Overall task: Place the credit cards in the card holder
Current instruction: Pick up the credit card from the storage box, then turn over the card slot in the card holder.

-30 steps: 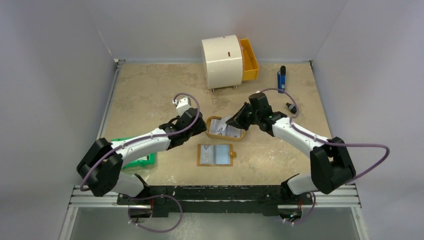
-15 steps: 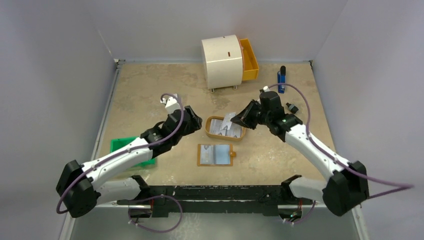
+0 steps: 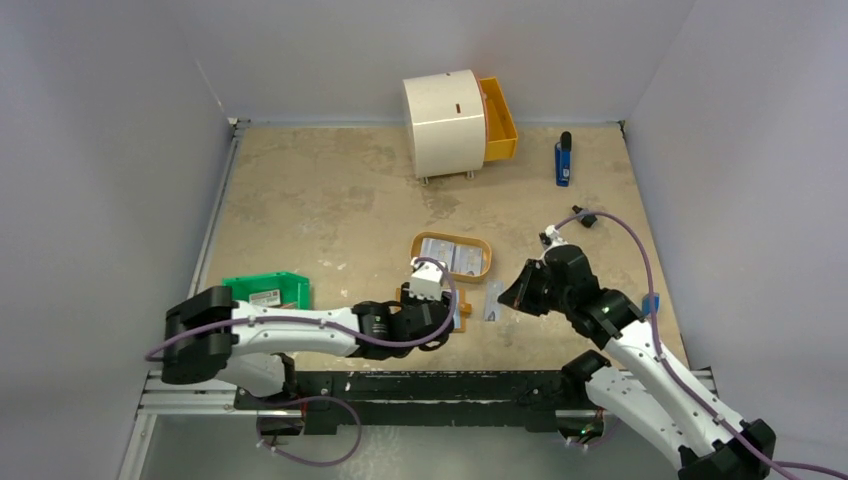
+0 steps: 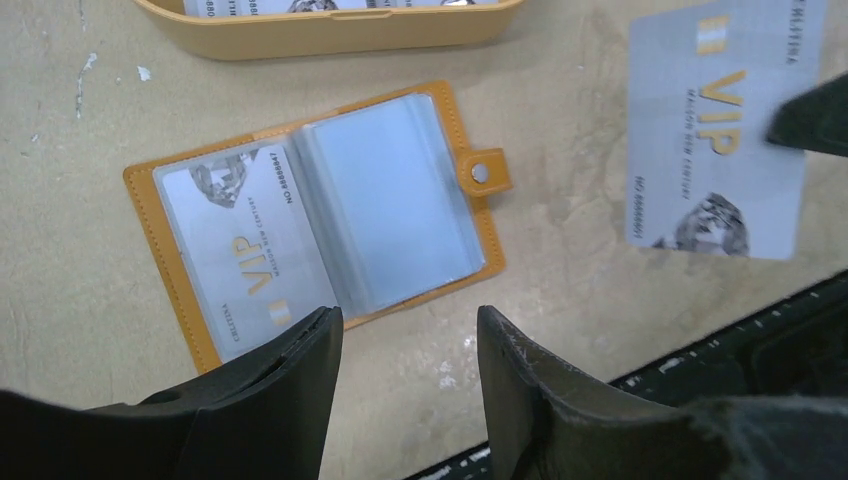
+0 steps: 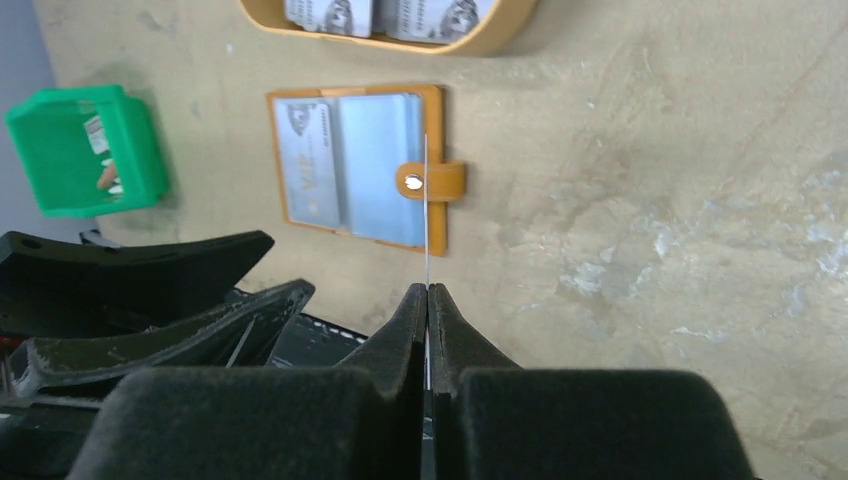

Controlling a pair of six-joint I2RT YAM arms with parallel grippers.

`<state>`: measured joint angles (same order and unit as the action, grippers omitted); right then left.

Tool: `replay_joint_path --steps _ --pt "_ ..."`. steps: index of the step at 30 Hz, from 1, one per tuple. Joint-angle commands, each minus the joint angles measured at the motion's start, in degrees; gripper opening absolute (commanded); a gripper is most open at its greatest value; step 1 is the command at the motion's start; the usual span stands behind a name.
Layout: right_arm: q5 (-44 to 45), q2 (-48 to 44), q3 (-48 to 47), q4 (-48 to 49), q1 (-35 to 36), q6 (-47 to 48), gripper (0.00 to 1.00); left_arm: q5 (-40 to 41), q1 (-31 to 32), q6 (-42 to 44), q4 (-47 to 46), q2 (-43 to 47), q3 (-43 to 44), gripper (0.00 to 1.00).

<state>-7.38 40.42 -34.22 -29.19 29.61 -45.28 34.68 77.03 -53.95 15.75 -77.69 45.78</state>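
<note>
1 credit card (image 4: 715, 130), silver-white with gold "VIP" lettering, is pinched by 1 edge in the right gripper (image 5: 428, 295), whose 2 fingers are clamped tight against it. From the right wrist it shows only as a thin line; from the left wrist its face is in view and steeply tilted. It sits just to the right of the card holder (image 4: 320, 220), apart from it; whether it touches the table (image 3: 320, 200) cannot be told. The card holder lies open and flat on the table, tan-orange, with clear plastic sleeves (image 4: 385, 200) on its right half and its snap tab (image 4: 483, 172) pointing toward the held card. A second card (image 4: 245, 255) of the same print is already in the left sleeve. The left gripper (image 4: 405, 325) hovers over the near edge of the holder with its 2 fingers spread apart and nothing between them. Just beyond the holder stands an oval orange tray (image 5: 400, 45) with more cards (image 5: 440, 12) lying in it. A green bin (image 3: 265, 292) sits near the left edge of the table. At the far edge stands a white drum-shaped cabinet (image 3: 445, 120) with an orange drawer (image 3: 497, 118) pulled out on its right, and a blue tool (image 3: 563, 160) lies well to the right of it.
</note>
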Motion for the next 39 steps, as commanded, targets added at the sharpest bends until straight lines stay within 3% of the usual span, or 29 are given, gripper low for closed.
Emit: replay_joint_path --steps 1,7,16,32,39 --pt "1.9 -1.3 0.7 -0.4 0.1 0.5 0.0 8.4 0.4 0.9 0.6 -5.0 5.4 0.51" --pt "2.1 -2.1 1.9 0.3 0.0 0.3 0.0 11.5 0.3 2.9 0.5 -12.4 9.9 0.51" --pt "4.6 -3.5 0.1 -2.2 0.1 0.8 0.0 9.1 -0.8 4.7 1.6 -22.1 15.3 0.47" --pt "4.7 -3.3 -0.7 -2.9 0.0 0.9 0.0 3.6 -4.0 4.5 -0.9 -25.9 12.8 0.46" --pt "5.3 -3.2 -1.1 -2.5 0.1 1.1 0.0 4.2 -4.1 3.9 -1.0 -26.7 11.1 0.25"
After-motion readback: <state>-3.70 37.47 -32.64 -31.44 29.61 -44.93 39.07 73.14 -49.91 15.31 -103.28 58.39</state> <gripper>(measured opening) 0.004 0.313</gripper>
